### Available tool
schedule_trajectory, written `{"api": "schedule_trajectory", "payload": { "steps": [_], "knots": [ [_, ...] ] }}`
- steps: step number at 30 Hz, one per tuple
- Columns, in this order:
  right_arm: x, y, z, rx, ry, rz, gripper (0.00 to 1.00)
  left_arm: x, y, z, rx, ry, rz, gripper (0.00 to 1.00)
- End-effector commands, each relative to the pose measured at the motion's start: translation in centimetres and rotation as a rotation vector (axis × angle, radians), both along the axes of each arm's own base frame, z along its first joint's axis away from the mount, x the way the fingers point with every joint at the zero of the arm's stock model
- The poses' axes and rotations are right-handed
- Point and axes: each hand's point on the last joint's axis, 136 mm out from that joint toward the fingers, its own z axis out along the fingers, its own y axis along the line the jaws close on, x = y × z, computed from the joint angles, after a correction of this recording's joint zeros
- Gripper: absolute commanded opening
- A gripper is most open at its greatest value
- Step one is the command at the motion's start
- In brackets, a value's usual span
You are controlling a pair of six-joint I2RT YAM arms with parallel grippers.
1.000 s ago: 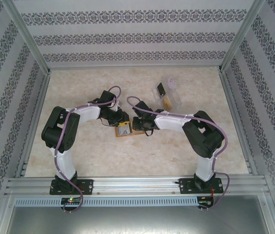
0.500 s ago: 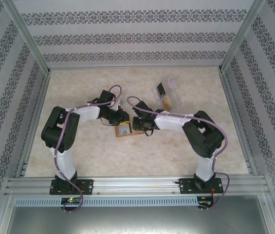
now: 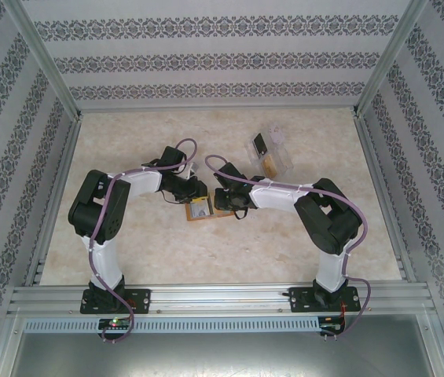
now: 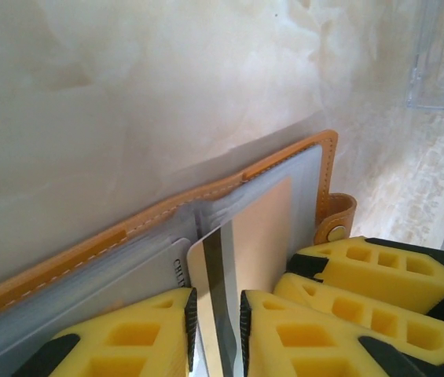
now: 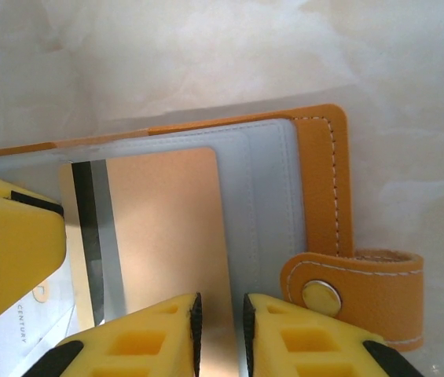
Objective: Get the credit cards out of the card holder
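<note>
Extraction of 1 credit card (image 4: 210, 271) is the step in hand, by my reading. The card holder (image 3: 200, 210) lies open and flat on the table (image 3: 284, 236). Both arms meet over it, the left arm at its left side and the right arm at its right.

The left gripper (image 4: 218, 326) has its 2 yellow fingers drawn close, with the striped end of the card standing between the pads. It looks pinched there, the gold-tan face and dark stripe showing just outside the holder's clear pocket. The rest of the card seems to sit inside that pocket, a coppery face visible through the plastic.

The right gripper (image 5: 222, 330) sits at the holder's edge, just beside the snap tab (image 5: 355, 290), with its jaws almost together over the pocket's rim. Whether they clamp the pocket, the card or nothing, I cannot tell.

A clear tray (image 4: 442, 78) lies beyond the holder, well apart from it, and from above what look like 2 cards rest in it.

The next move calls for a straight, slow pull by the left arm along the pocket's length, away from the holder, while the holder stays pinned. If it is not held down, the whole booklet will likely drag along with the card. A pull at an angle could jam the card's corner in the pocket.
</note>
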Motion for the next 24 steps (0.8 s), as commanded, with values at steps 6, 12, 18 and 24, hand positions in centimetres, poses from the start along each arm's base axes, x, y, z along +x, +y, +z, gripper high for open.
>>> {"api": "schedule_trajectory", "payload": {
  "steps": [6, 12, 18, 24],
  "knots": [
    [-0.8, -1.1, -2.0, -0.042, 0.066, -0.023, 0.24, 0.0, 0.7, 0.3, 0.024, -0.017, -0.012, 0.25],
    [-0.7, -1.0, -1.9, -0.037, 0.065, -0.017, 0.24, 0.0, -0.6, 0.5, -0.062, -0.005, -0.039, 0.24],
    [-0.8, -1.0, -2.0, -0.038, 0.068, -0.019, 0.24, 0.1, -0.8, 0.7, -0.079, -0.01, -0.041, 0.21],
    [-0.8, -1.1, -2.0, -0.04, 0.072, -0.022, 0.24, 0.2, -0.7, 0.9, -0.075, -0.019, -0.039, 0.12]
  ]
}}
